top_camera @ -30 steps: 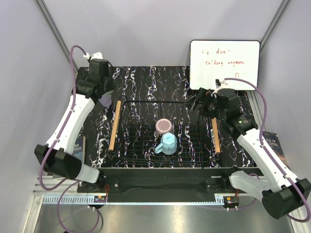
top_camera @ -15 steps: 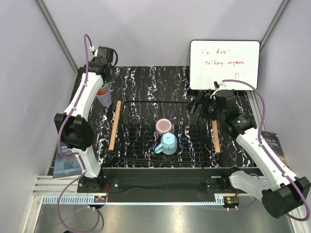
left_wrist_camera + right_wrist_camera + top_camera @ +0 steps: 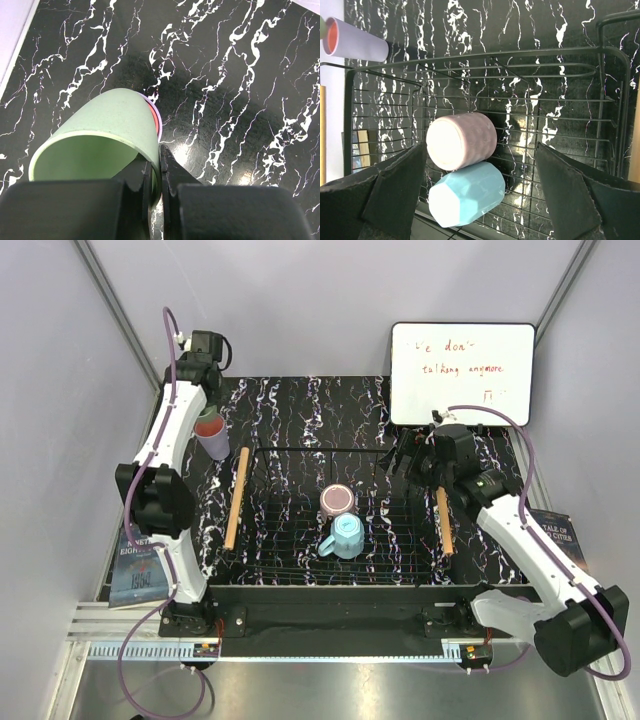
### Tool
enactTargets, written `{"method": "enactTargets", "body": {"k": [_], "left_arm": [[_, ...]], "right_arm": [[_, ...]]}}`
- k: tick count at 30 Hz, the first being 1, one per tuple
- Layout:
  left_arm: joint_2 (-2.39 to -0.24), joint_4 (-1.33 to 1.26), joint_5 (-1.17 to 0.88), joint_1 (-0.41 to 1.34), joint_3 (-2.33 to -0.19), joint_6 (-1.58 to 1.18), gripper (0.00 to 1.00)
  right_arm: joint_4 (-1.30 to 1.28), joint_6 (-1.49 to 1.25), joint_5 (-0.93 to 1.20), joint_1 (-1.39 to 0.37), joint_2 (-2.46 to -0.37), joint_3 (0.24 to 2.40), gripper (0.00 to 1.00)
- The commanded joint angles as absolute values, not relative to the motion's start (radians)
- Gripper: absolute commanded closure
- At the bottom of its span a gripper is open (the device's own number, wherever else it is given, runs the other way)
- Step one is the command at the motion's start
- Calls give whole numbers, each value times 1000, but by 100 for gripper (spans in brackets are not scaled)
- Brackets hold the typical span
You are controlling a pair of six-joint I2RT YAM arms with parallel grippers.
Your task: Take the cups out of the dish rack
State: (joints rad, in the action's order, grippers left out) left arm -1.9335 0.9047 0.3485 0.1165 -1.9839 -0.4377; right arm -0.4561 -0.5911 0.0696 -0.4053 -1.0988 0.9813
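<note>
Two cups sit in the dish rack point(image 3: 320, 448): mauve-brown cup point(image 3: 338, 500) and light blue mug point(image 3: 347, 535), touching. Left gripper point(image 3: 156, 170) pinches the pale green cup point(image 3: 110, 115) by its rim, base at the lavender cup point(image 3: 215, 445) mouth, outside the rack. Right gripper point(image 3: 405, 457) spread wide, empty, above the rack. Risk: the tilted green cup, let go off-centre, topples the lavender one.

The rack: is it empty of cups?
No, a mauve cup and a blue mug stand inside the rack.
</note>
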Motion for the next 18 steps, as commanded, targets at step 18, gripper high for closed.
{"method": "enactTargets", "body": {"k": [18], "left_arm": [[-1991, 845, 267, 84, -1930, -459, 100]], "right_arm": [[-411, -587, 72, -410, -1123, 983, 5]]}}
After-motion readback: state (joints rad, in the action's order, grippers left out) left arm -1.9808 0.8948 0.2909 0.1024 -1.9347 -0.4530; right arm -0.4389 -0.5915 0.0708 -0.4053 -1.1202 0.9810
